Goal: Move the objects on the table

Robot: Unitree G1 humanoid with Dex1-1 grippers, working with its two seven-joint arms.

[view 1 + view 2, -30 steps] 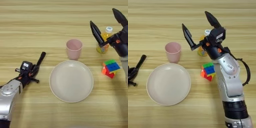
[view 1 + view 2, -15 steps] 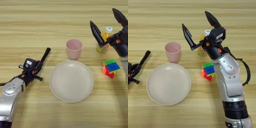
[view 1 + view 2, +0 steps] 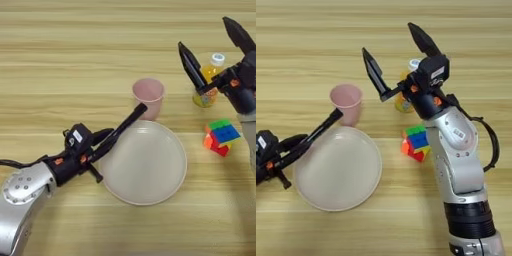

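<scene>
A pale-pink cup (image 3: 148,96) stands upright just behind a large cream plate (image 3: 145,167) in the middle of the wooden table (image 3: 60,60). My left gripper (image 3: 124,120) reaches in from the lower left, low over the plate's left rim. It is shut and holds a thin black stick, and the stick's tip (image 3: 140,108) lies close to the cup's base on the left side. My right gripper (image 3: 389,39) hangs wide open at the upper right, above a small yellow bottle, holding nothing.
A yellow bottle (image 3: 208,82) with a white cap stands to the right of the cup, under the right gripper. A multicoloured cube (image 3: 220,137) lies in front of it, right of the plate. The right forearm (image 3: 458,160) comes in from the lower right.
My left gripper has swung right from the table's left side, to the plate's rim and the cup. The right arm, cup and plate have not moved.
</scene>
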